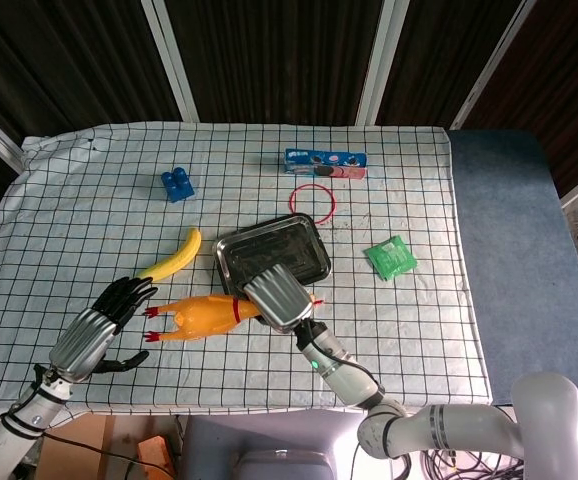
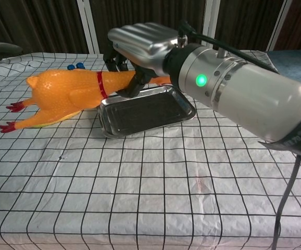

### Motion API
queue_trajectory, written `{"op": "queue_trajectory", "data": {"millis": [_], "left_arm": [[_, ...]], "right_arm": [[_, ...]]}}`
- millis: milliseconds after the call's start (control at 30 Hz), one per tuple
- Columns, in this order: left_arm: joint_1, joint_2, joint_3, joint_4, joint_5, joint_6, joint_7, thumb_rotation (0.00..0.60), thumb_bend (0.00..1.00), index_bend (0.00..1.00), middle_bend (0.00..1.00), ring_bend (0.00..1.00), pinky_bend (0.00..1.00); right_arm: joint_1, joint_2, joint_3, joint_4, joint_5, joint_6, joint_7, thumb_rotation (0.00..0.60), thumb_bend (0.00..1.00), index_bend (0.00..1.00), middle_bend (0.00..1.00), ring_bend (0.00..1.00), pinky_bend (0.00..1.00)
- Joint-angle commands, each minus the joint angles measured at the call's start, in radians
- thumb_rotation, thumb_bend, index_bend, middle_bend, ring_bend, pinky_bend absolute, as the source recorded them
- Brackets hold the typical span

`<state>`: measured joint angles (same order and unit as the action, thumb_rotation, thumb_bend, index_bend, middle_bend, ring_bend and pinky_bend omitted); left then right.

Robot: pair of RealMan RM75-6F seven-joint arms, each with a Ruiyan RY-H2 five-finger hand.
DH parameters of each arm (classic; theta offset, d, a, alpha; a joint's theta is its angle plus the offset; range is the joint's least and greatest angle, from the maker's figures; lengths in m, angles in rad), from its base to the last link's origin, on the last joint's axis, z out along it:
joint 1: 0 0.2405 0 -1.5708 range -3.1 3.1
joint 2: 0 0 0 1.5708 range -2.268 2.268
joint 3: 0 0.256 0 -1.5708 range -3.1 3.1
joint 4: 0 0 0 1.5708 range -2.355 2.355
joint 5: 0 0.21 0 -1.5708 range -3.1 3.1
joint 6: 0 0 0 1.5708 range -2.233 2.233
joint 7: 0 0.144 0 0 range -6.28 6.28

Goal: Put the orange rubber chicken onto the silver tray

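My right hand [image 1: 278, 297] [image 2: 140, 44] grips the orange rubber chicken [image 1: 201, 315] [image 2: 67, 96] by its neck and holds it in the air, feet pointing left. The chicken hangs left of the silver tray [image 1: 289, 246] [image 2: 155, 109], which is empty. My left hand [image 1: 104, 325] is raised with fingers spread, just left of the chicken's red feet, holding nothing. In the chest view only a dark bit of the left hand [image 2: 2, 48] shows at the far left edge.
A banana [image 1: 169, 260] lies left of the tray, partly behind the chicken. A blue block [image 1: 177, 184], a cookie pack [image 1: 325, 162], a red ring [image 1: 291, 200] and a green packet [image 1: 390, 257] sit on the checked cloth further back and right.
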<state>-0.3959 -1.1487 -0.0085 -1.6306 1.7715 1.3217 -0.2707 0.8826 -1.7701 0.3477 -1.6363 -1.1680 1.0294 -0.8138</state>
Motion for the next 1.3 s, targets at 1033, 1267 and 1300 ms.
{"op": "queue_trajectory", "data": {"millis": [1033,1267,1300], "left_arm": [[-0.109,-0.152,-0.077,-0.007,-0.182,-0.083,0.027,0.600,0.47,0.43,0.50,0.53,0.78],[-0.080,-0.255,-0.125,0.045,-0.206,0.033,0.182,0.600,0.74,0.74,0.84,0.85,1.00],[-0.078,-0.269,-0.127,0.058,-0.198,0.050,0.203,0.600,0.76,0.75,0.87,0.87,1.00]], "right_arm": [[0.118,-0.083,0.011,0.039,0.126,0.105,-0.049,0.600,0.37,0.98,0.71,0.75,0.93],[0.113,-0.064,-0.001,0.027,0.129,0.116,-0.036,0.600,0.37,0.98,0.71,0.75,0.93],[0.112,-0.060,-0.003,0.026,0.130,0.117,-0.035,0.600,0.37,0.98,0.71,0.75,0.93]]}}
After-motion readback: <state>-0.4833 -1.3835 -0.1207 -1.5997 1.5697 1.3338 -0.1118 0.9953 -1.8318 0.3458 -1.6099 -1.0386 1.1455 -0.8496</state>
